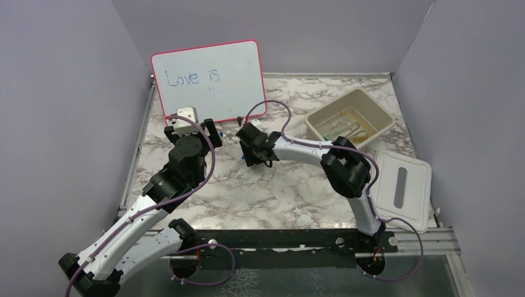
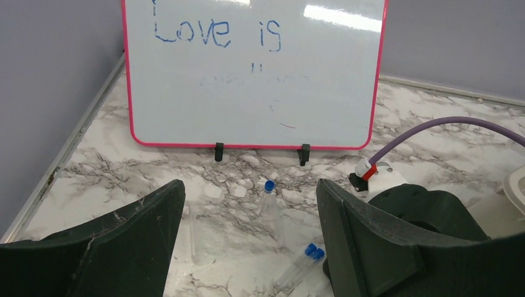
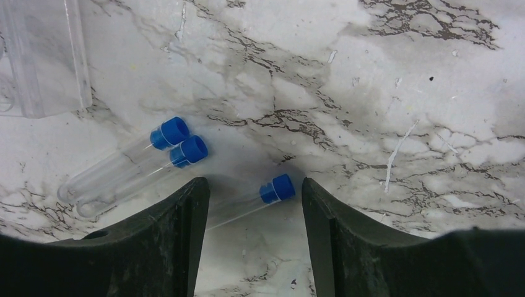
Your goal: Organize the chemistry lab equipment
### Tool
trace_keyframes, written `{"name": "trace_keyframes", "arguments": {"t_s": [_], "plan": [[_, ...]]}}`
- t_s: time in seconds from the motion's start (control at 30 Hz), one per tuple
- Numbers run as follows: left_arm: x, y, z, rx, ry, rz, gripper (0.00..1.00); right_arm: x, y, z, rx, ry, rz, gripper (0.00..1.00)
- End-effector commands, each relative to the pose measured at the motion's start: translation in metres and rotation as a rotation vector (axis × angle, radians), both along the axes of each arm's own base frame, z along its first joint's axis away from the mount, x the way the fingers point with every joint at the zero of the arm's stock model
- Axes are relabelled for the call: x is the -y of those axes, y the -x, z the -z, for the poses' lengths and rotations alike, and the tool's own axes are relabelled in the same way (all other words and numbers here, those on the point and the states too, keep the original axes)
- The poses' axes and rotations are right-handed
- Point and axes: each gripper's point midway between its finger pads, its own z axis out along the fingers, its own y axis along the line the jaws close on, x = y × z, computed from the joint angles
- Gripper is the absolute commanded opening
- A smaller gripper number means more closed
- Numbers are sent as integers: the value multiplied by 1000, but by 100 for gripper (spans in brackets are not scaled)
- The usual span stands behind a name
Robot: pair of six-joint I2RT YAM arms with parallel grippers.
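Marble counter (image 3: 384,86) fills the right wrist view. One clear tube with a blue cap (image 3: 247,202) lies on it, right between the open fingers of the right pincer (image 3: 252,185). Two more tubes (image 3: 133,164) lie just beside. Go straight down, squeeze the middle softly, and do not bump the pair. Left pincer (image 2: 249,195) hangs open too, holding nothing.

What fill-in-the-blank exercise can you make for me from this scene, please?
1. The whiteboard reads "Love ____".
2. The clear tubes have ____ caps.
3. The right wrist view shows ____ capped tubes.
4. The right gripper has its fingers ____.
Missing words: is, blue, three, open.
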Motion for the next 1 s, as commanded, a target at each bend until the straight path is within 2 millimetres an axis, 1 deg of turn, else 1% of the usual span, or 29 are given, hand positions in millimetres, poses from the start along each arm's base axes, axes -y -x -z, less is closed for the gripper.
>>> {"name": "trace_keyframes", "arguments": {"t_s": [0.0, 0.1, 0.17, 0.33, 0.4, 0.47, 0.57, 0.63, 0.77, 0.8, 0.87, 0.97], "plan": [[4, 1, -4, 2, 14, 23, 81, 38, 26, 23, -76, 135, 82, 62], [5, 1, -4, 2, 16, 26, 81, 41, 30, 22, -82, 131, 99, 62], [5, 1, -4, 3, 18, 28, 81, 39, 36, 22, -98, 116, 104, 63], [6, 1, -4, 2, 21, 30, 81, 25, 54, 31, -144, 63, 95, 61], [6, 1, -4, 1, 20, 30, 81, 23, 57, 33, -147, 69, 109, 57], [5, 1, -4, 3, 22, 29, 81, 24, 56, 35, -142, 63, 123, 48], [6, 1, -4, 2, 24, 32, 81, 24, 50, 33, -110, 67, 137, 36], [7, 1, -4, 1, 25, 35, 81, 21, 45, 30, -83, 60, 121, 33], [7, 1, -3, -1, 23, 33, 81, 12, 36, 24, -46, 54, 67, 33], [7, 1, -3, 0, 24, 34, 81, 15, 34, 23, -41, 69, 69, 34], [6, 1, -3, -1, 23, 31, 81, 19, 35, 21, -39, 84, 79, 41], [6, 1, -3, -1, 23, 30, 81, 27, 42, 18, -53, 90, 106, 54]]}}
